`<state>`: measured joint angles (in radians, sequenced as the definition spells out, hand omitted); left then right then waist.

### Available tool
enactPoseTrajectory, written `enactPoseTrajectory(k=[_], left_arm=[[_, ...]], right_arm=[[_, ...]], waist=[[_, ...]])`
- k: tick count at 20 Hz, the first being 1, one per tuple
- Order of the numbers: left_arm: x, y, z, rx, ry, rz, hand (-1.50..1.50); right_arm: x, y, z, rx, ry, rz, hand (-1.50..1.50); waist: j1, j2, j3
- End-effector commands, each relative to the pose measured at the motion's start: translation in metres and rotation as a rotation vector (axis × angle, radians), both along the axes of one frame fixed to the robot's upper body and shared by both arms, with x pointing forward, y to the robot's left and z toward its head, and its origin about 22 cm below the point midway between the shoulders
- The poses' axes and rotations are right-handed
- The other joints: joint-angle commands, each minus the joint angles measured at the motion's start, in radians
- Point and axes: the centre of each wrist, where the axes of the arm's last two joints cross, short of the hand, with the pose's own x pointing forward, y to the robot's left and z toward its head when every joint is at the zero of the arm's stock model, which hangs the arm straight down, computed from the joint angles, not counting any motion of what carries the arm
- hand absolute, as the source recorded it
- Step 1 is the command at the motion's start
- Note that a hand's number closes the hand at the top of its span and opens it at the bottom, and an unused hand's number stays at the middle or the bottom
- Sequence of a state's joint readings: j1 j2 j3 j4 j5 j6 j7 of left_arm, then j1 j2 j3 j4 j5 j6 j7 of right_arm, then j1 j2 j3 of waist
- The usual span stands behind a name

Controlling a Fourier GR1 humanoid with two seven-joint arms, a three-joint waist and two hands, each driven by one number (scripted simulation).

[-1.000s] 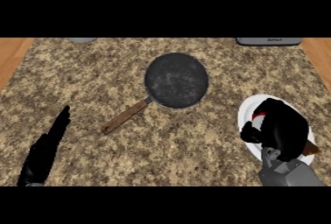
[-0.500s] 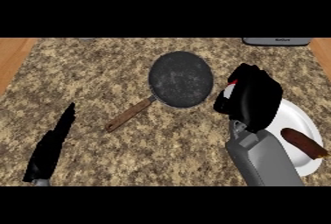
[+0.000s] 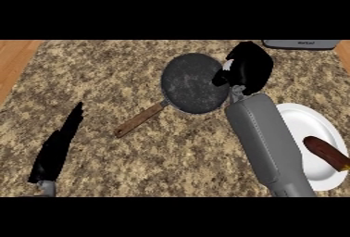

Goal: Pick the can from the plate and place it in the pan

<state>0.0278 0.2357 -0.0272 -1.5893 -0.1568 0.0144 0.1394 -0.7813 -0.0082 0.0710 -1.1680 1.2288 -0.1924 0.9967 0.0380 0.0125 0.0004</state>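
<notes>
A dark round pan point(image 3: 195, 83) with a wooden handle point(image 3: 140, 119) lies at the counter's middle. My right hand point(image 3: 247, 66) hovers at the pan's right rim, fingers curled round the can. The hand hides the can except a small pale patch point(image 3: 228, 65) at its left side. The white plate point(image 3: 301, 122) lies at the right, behind my right forearm. My left hand point(image 3: 58, 146) rests open at the lower left, fingers pointing up.
A brown sausage point(image 3: 327, 153) lies on the plate's right side. A grey appliance point(image 3: 301, 44) stands at the counter's far right corner. The wooden floor edge point(image 3: 14, 60) shows at the far left.
My right hand has risen off the plate and moved up and left with the can, from over the plate to the pan's right rim. The left hand has barely moved.
</notes>
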Motion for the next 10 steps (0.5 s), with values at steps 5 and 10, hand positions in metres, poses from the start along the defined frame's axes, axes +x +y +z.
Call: enactPoseTrajectory(k=[5,10], left_arm=[[0.005,-0.010,0.001,0.003,-0.008,-0.021,0.00],[0.002,-0.016,0.001,0.006,-0.030,-0.055,0.00]], right_arm=[[0.045,0.001,-0.045,0.100,0.108,-0.027,1.50],[0.054,-0.013,-0.066,0.079,0.249,0.046,1.50]], waist=[[0.028,0.011,0.000],[0.052,0.023,0.001]])
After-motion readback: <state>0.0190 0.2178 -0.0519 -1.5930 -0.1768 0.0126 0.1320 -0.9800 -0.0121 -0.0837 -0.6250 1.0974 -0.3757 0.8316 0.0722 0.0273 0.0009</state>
